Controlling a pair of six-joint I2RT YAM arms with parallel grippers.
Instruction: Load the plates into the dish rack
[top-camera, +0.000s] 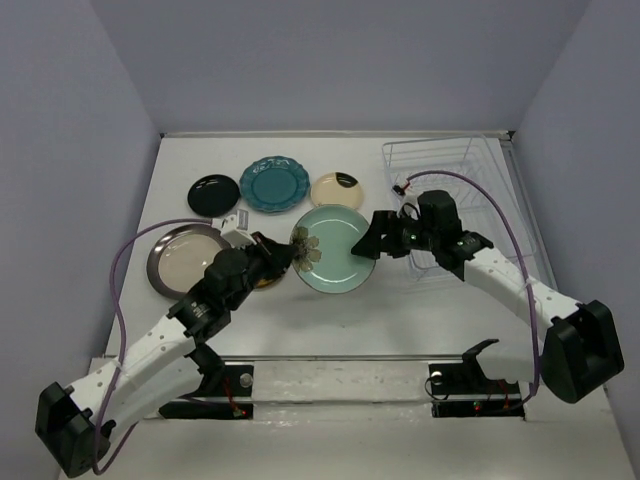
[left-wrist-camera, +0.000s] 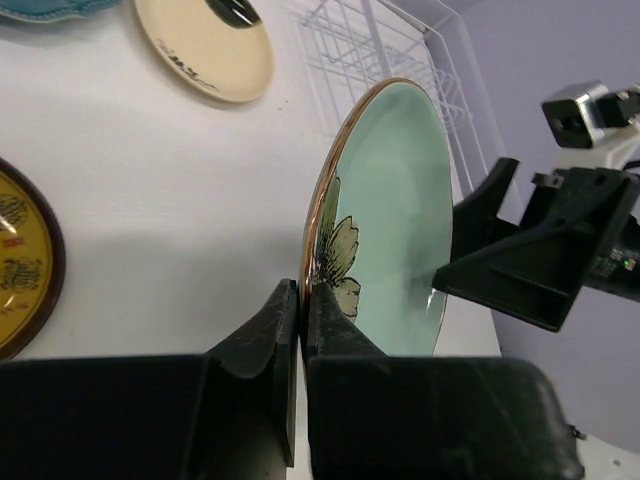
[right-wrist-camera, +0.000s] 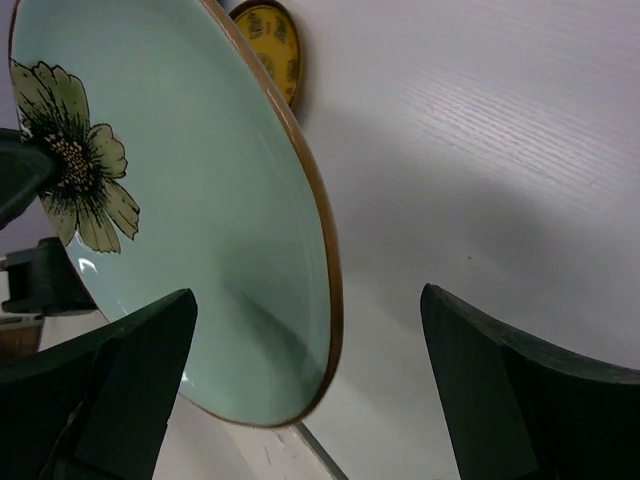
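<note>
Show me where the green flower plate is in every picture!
Top external: the mint plate sits in the middle of the picture, between the tips of the two arms.
Left wrist: the mint plate stands on edge in the centre, its rim pinched in the left arm's jaws.
Right wrist: the mint plate fills the upper left, its rim between the right arm's open jaws.
Shared landmark: its painted flower.

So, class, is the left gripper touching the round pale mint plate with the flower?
Touching. The left wrist view shows the left gripper shut on the rim of the pale mint flower plate.
</note>
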